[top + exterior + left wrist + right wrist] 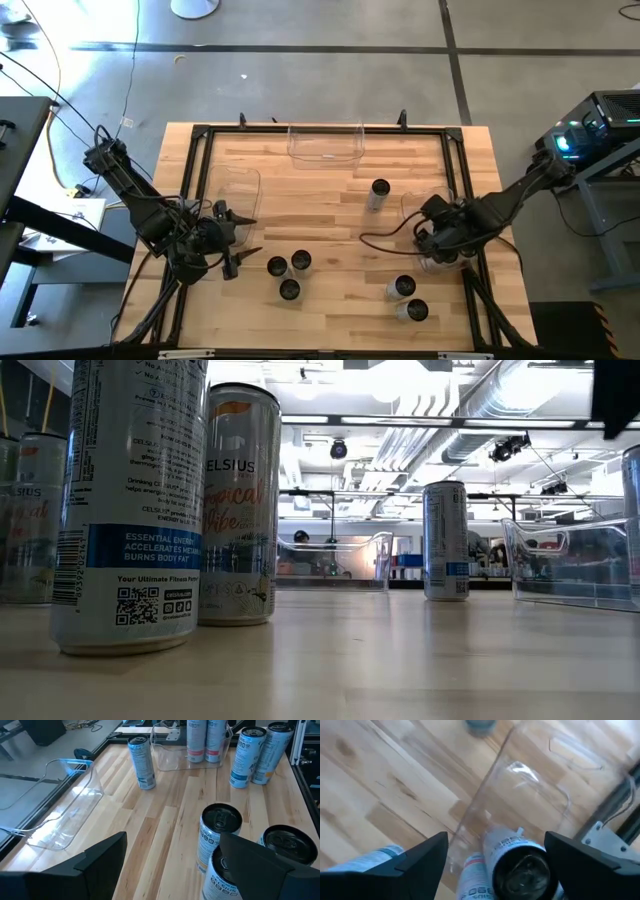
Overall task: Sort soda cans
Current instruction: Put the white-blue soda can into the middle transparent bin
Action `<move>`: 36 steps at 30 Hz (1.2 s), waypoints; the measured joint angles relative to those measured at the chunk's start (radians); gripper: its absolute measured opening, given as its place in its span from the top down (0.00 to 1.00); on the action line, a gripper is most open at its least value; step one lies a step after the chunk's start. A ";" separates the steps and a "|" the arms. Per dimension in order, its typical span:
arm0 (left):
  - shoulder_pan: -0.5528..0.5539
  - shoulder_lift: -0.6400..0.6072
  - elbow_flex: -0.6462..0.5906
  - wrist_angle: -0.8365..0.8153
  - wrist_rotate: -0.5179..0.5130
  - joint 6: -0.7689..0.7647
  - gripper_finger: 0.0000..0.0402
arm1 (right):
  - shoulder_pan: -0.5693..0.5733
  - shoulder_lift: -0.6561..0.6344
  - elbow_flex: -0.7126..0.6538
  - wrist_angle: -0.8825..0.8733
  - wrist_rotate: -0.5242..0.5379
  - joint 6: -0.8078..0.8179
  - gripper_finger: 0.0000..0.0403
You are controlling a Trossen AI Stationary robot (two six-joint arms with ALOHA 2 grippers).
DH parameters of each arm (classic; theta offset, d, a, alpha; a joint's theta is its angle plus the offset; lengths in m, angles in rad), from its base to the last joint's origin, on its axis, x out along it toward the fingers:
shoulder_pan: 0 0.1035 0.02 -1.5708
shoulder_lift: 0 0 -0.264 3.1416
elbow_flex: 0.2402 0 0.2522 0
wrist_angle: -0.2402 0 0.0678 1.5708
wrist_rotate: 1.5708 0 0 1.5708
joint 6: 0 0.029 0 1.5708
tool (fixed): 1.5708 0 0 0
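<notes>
Three soda cans [289,272] stand upright in a cluster near the table's near edge, just right of my open left gripper [243,238]. In the left wrist view they [220,835] stand beyond its fingers [175,865], slightly to one side. One can [378,193] stands alone mid-table, and two more [408,298] stand near the right front. My right gripper [440,252] hovers open over the clear right bin [415,200]. Its wrist view looks down on a can [520,867] upright in that bin, with a finger on either side above it. A second can [472,875] stands beside it.
An empty clear bin [238,188] sits at the left, by my left arm, and another [325,142] sits at the far edge. A black frame [300,129] runs around the wooden table. Bare wood lies mid-table. The low view shows cans [130,510] close up.
</notes>
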 joint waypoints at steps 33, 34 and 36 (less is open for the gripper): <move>0.854 0.083 -0.238 0.927 0.817 0.546 0.22 | -0.596 0.026 0.124 0.541 0.036 -0.939 0.18; 0.886 0.097 -0.227 0.926 0.857 0.567 0.22 | -0.602 0.028 0.129 0.505 0.032 -0.977 0.18; 0.936 0.127 -0.219 0.920 0.899 0.616 0.22 | -0.603 0.027 0.111 0.503 -0.013 -1.069 0.18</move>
